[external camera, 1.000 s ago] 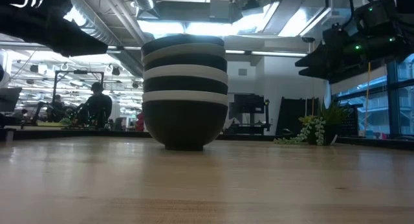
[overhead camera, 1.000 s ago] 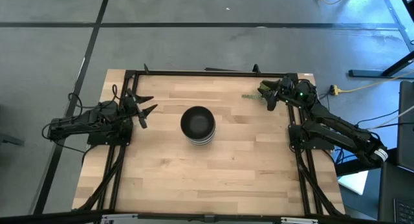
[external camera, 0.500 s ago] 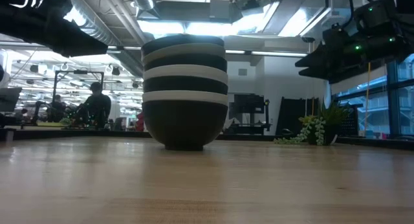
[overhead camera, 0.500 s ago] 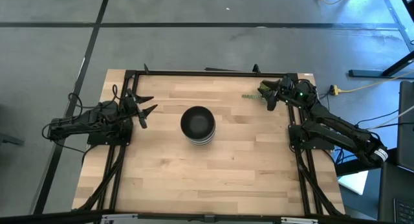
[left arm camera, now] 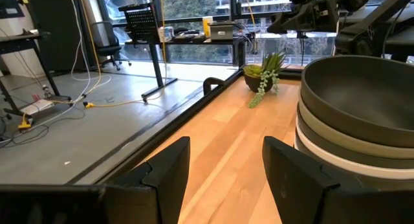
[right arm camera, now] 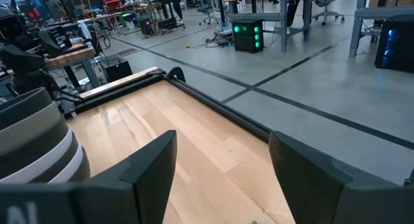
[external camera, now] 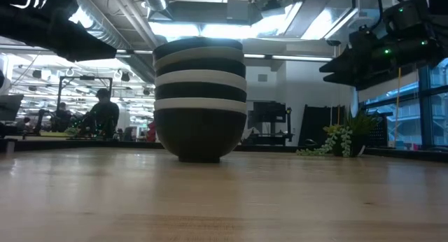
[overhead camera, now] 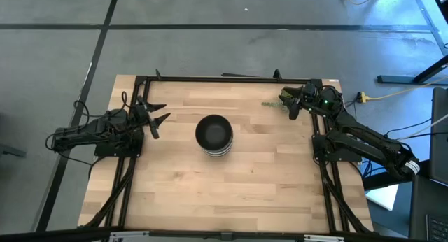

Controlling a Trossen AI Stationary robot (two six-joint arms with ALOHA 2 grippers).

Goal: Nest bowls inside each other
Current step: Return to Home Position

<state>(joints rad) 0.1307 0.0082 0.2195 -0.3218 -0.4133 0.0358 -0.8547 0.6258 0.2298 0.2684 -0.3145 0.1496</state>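
The bowls stand nested in one stack near the table's middle, a black bowl on top; the low view shows the stack in black and white bands, its bottom bowl's foot on the wood. The left wrist view shows the stack with a dark top bowl. My left gripper hovers open at the table's left edge, left of the stack. My right gripper hovers open near the far right corner. In the wrist views, my left gripper and my right gripper are empty.
A small potted green plant stands near the far right corner, beside my right gripper; it also shows low in the level view. A black frame runs along the table's edges. Bare wood surrounds the stack.
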